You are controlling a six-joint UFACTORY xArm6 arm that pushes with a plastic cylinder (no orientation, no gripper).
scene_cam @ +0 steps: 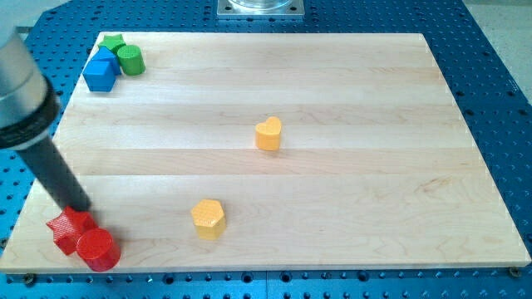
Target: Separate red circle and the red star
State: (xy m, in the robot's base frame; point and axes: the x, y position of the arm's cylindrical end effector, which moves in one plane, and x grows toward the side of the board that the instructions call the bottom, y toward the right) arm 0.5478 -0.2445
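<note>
The board (pixel 332 83) fills most of the view, a pale wooden top on a blue perforated base. My rod comes in from the far left and slants down to the near-left corner, where my tip (pixel 81 209) sits at the far edge of the red star (pixel 66 231), touching it or just short of it; I cannot tell which. There is no claw here, only the bare rod, so nothing opens, closes or holds anything.

The red circle (pixel 97 248) lies just right of the star and a little nearer, the two touching or nearly so. Both sit hard against the near-left corner of the board, so the separation is not yet made.

The main risk, as I judge it, is the edge. A push toward the near side or the left would likely send the star or the circle off the board. A push through the star toward the circle would probably carry both along together and split nothing. The safer line seems to be working my tip into the seam and driving one block right or far, where there is room.

Little stands in the way. The yellow hexagon (pixel 208 218) lies well to the right, the yellow heart (pixel 268 133) farther off mid-board. The blue block (pixel 100 71), green circle (pixel 130 59) and green star (pixel 113 42) cluster in the far-left corner, well apart.
</note>
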